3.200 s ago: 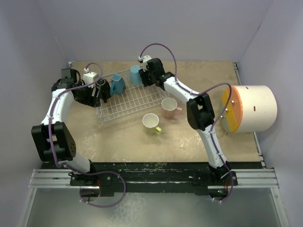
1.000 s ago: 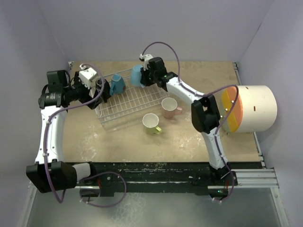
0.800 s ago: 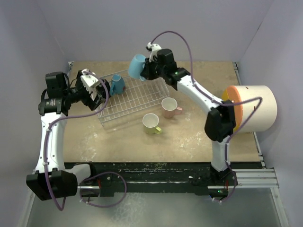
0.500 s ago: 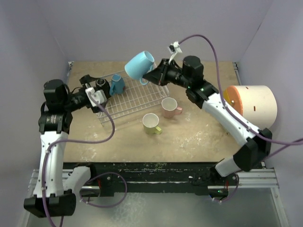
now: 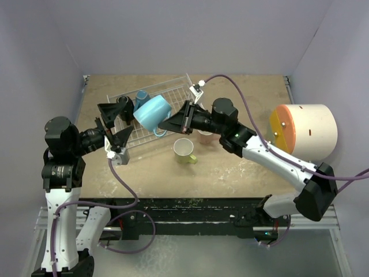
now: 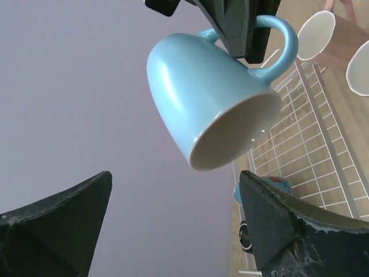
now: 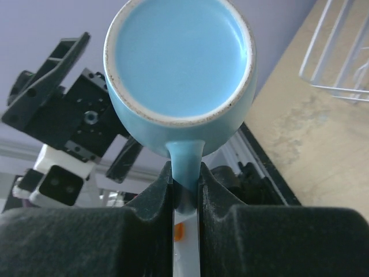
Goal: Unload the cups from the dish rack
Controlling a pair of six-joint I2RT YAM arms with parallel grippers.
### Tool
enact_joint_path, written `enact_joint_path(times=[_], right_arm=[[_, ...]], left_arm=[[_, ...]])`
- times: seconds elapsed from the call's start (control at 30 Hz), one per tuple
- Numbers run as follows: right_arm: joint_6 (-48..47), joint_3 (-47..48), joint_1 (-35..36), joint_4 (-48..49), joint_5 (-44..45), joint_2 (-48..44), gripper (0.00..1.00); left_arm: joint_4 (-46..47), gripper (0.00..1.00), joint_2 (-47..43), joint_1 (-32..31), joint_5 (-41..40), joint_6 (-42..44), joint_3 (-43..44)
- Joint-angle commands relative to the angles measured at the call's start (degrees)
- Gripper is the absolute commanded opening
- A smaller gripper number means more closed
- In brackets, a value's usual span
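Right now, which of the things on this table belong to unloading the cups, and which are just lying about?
Job:
dish rack
light blue mug in the right end effector
second light blue mug and black mug in the rack
pink mug and yellow-green mug on the table

Lying about:
cream cylinder with orange face

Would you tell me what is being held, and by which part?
Right gripper pinches the light blue cup by its handle; left gripper holds nothing.
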Motion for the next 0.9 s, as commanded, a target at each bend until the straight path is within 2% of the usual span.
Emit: enact_joint_path(times=[0.0,0.23,0.47,0.57,0.73,0.77,0.8,0.87], right_arm=[[9.6,-1.0,1.4,17.9,-1.5,-1.6,0.0],[12.4,-1.2,5.2,21.0,-0.8,1.4,0.0],[14.8,-1.7,8.6,25.3,0.2,4.5,0.0],[15.3,-1.4,10.0,26.7,0.2,5.6,0.0],[14.4,0.9,12.2,25.2,-0.5,7.7,0.0],[14.1,1.2,12.4,24.3,-0.8,8.0,0.0],[13.9,1.3,12.6,23.3,-0.8,8.2,0.0],[13.0,0.7,12.7,21.4,-0.6,7.8,0.1]], left_arm=[[-3.9,0.94,0.1,-0.2,2.6,8.3,0.1],[-2.7,0.88,-0.5,-0.2,2.2,8.6,-1.0],[-4.1,0.71,-1.2,-0.2,0.9,7.2,-1.2],[-4.7,0.55,-1.7,-0.2,0.6,5.2,-0.8],[-6.7,0.05,-3.0,-0.2,-0.5,2.4,-0.3],[-7.2,0.0,-3.2,-0.2,-0.6,2.1,-0.2],[-8.0,0.0,-3.2,-0.2,-0.8,1.7,0.1],[-9.3,0.0,-3.1,-0.2,-1.0,-0.1,0.9]])
